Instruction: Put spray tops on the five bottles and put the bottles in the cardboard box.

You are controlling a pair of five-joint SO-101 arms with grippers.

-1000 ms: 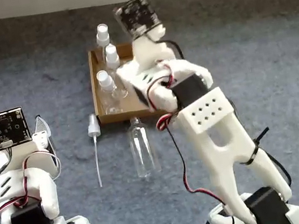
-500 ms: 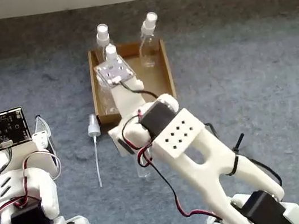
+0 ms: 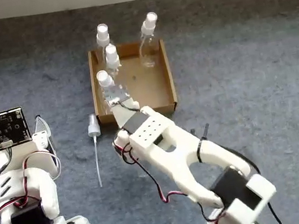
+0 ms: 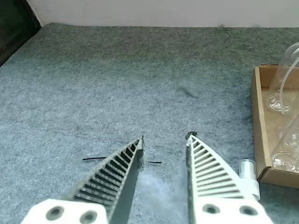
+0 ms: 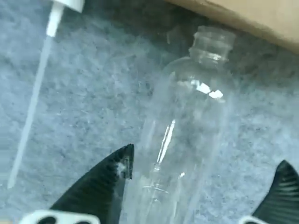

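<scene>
A clear bottle (image 5: 187, 130) without a top lies on the carpet just in front of the cardboard box (image 5: 252, 18). My right gripper (image 5: 201, 177) is open, its black fingers on either side of the bottle's body. In the high view the right arm (image 3: 154, 140) bends down over that spot and hides the bottle. A loose spray top (image 3: 93, 127) with a long tube lies left of it. Several bottles with spray tops (image 3: 112, 58) stand in the box (image 3: 161, 95). My left gripper (image 4: 164, 138) is open over bare carpet, holding nothing.
Grey carpet covers the table all round. The left arm (image 3: 18, 168) stands at the front left, away from the box. The loose spray top (image 4: 247, 170) lies close to the box's near corner (image 4: 259, 121). A short black line (image 4: 93, 159) marks the carpet.
The right arm has swung from above the box back toward the front and lowered over the lying bottle. The left arm has kept still.
</scene>
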